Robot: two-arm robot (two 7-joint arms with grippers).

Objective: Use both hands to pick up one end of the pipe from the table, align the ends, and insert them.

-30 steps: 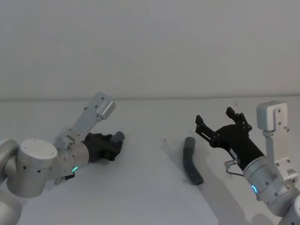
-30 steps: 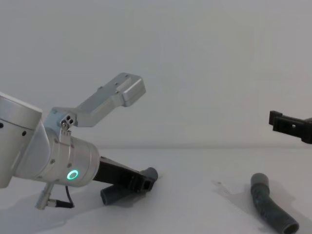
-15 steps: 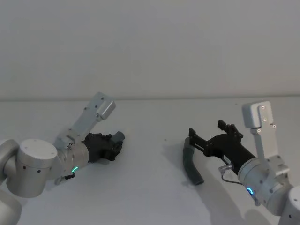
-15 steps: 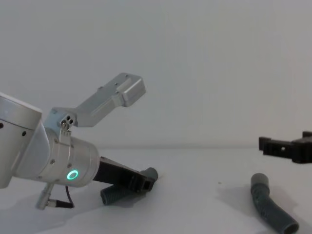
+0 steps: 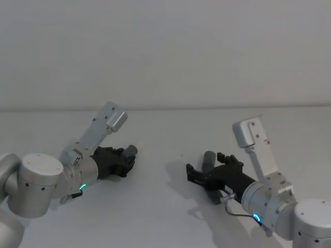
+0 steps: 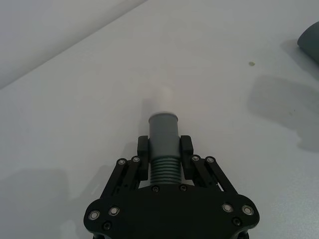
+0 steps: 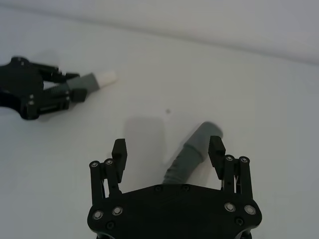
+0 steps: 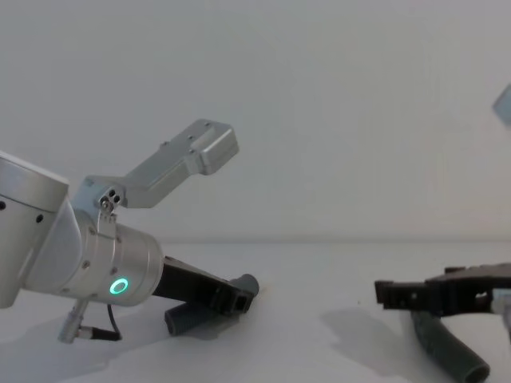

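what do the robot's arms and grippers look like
The left arm and right arm are silver-grey metal with rounded joints. Each has a glowing ring light, green on the left, bluish on the right, a thin cable loop at the wrist and an angular silver bracket. The left gripper and right gripper are black and skeletal, with linked fingers pinned by silver screws.

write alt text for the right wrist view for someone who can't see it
The open right gripper is poised over the bent pipe piece lying on the white table, with a finger spread on either side of it. Farther off, the left gripper is shut on the straight pipe piece, whose grey tip sticks out beyond its fingers.
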